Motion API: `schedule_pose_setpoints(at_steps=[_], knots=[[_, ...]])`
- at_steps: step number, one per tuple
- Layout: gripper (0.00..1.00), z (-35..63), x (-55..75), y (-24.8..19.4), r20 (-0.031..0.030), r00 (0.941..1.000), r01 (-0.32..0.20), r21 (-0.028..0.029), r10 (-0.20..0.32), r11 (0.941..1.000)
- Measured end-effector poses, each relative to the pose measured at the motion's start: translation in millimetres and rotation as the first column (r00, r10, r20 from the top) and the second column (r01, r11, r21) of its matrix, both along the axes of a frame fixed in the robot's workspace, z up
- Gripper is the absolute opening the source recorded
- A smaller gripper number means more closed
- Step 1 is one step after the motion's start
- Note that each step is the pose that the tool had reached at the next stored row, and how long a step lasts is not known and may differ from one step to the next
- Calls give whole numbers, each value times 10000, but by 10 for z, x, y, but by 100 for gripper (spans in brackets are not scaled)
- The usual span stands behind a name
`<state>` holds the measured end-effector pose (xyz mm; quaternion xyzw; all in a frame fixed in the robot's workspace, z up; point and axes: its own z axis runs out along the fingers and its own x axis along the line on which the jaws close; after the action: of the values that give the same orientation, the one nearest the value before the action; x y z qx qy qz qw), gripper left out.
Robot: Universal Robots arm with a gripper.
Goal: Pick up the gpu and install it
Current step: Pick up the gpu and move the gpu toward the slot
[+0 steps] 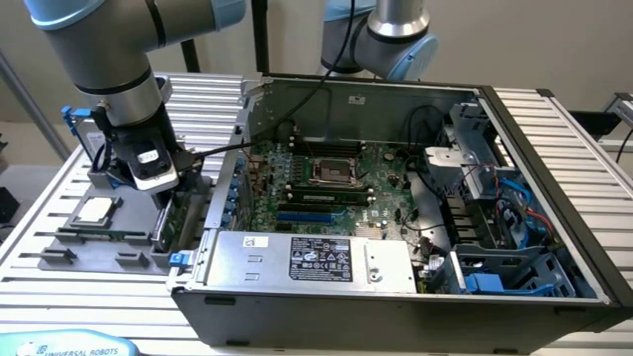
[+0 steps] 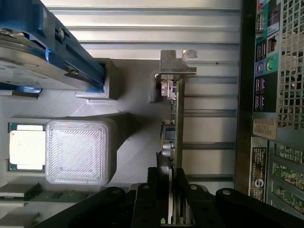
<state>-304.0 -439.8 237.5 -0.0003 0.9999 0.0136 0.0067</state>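
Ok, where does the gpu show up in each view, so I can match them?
Exterior view: the gpu stands on edge in the gray holder, off the case's side at the exterior view's left, under the hand.
Wrist view: the gpu is edge-on, from its silver bracket to the hand.
Shared landmark: the processor chip.

The words "UNIVERSAL ROBOTS" were legible on a pale blue object [image 1: 70,345] at seven o'clock in the exterior view. The black label [image 1: 321,259] on the silver power supply [image 1: 390,265], toward six o'clock, bore print too fine to read.
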Motion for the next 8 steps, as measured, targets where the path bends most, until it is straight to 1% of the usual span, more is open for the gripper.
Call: schedule_pose_setpoints(at_steps=[8], knots=[[27, -1, 1, 1, 0, 10000, -24, 2, 24, 10000]])
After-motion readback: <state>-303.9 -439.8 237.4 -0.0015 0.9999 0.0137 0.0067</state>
